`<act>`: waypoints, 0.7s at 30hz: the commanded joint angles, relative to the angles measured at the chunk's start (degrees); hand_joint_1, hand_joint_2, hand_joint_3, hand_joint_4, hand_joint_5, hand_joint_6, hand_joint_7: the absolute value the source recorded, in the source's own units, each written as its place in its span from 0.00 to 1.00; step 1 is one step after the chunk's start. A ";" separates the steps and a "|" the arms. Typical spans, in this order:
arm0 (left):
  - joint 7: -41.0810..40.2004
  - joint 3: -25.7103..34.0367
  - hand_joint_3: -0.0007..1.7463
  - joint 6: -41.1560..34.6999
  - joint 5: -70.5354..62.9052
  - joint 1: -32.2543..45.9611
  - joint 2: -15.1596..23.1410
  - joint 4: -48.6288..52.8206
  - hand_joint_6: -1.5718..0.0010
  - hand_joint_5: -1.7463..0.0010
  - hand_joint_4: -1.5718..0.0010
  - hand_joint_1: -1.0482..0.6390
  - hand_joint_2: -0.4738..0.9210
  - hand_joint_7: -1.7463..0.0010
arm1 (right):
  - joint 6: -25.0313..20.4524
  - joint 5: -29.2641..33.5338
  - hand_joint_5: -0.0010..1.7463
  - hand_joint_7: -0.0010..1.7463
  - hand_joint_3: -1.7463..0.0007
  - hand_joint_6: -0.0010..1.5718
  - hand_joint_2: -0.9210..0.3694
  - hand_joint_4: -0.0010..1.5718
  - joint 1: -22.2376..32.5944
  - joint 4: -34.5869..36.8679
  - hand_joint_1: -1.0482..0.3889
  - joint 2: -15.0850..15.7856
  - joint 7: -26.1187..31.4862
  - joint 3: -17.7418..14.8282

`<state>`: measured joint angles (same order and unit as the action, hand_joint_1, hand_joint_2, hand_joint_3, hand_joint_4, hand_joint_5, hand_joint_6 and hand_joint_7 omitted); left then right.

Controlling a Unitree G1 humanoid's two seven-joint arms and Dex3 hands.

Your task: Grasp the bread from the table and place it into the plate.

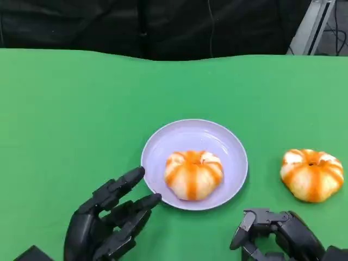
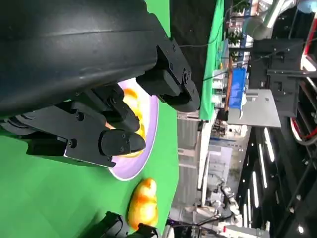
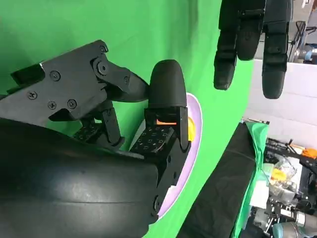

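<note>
A lavender plate (image 1: 190,136) lies mid-table with one orange-striped bread (image 1: 193,174) inside it. A second orange-striped bread (image 1: 311,174) sits on the green cloth to the plate's right. My left hand (image 1: 109,223) hovers just off the plate's near-left rim, fingers apart and holding nothing. My right hand (image 1: 277,234) is low at the front, near and left of the second bread, not touching it and holding nothing. In the left wrist view my left hand (image 2: 99,129) partly covers the plate (image 2: 151,129), and the loose bread (image 2: 142,203) lies beyond. The right wrist view has my right hand (image 3: 124,114) before the plate (image 3: 185,163).
The green table (image 1: 81,119) stretches wide on the left and behind the plate. Its far edge meets a dark backdrop, with a metal frame (image 1: 312,24) at the back right. The left hand's fingers (image 3: 252,39) show in the right wrist view.
</note>
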<state>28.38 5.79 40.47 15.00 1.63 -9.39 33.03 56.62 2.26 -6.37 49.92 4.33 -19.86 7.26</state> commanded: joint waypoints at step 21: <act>-8.14 -1.76 0.40 11.72 -10.06 -1.59 3.05 7.57 0.50 0.04 0.51 0.57 0.91 0.20 | 0.32 -0.23 0.83 0.65 0.51 0.54 0.20 0.52 1.05 -1.27 0.64 1.13 -0.49 -0.45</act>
<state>21.84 4.61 50.17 6.84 -0.12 -7.83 39.76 56.68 2.30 -5.93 49.14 4.58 -20.47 7.25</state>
